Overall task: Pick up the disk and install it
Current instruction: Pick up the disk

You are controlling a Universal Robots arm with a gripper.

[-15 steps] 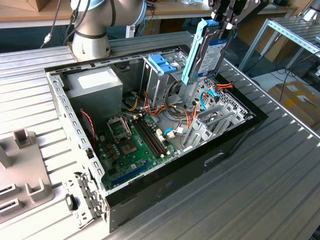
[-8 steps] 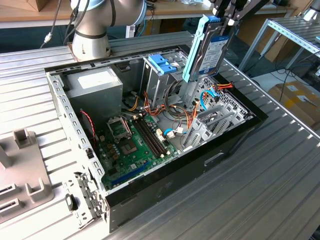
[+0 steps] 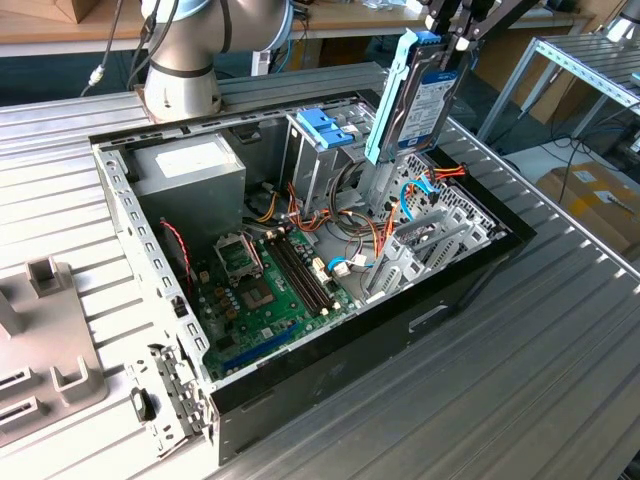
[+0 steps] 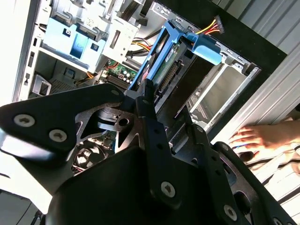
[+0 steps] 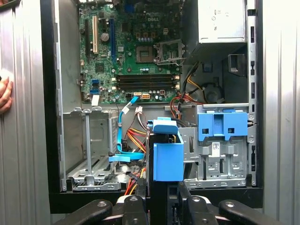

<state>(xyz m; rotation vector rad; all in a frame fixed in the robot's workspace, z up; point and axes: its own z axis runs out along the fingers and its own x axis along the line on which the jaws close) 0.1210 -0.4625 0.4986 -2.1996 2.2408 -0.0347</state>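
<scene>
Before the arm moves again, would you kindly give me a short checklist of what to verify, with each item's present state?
1. Grip: the gripper is shut on the disk at its top edge: ok.
2. The disk hangs upright above the open case: ok.
3. The empty drive bay holds nothing: ok.
4. The blue cable beside that bay is out of the way: cannot tell.
5. No one near the case: a person's hand rests on the table beside it: not ok.
</scene>
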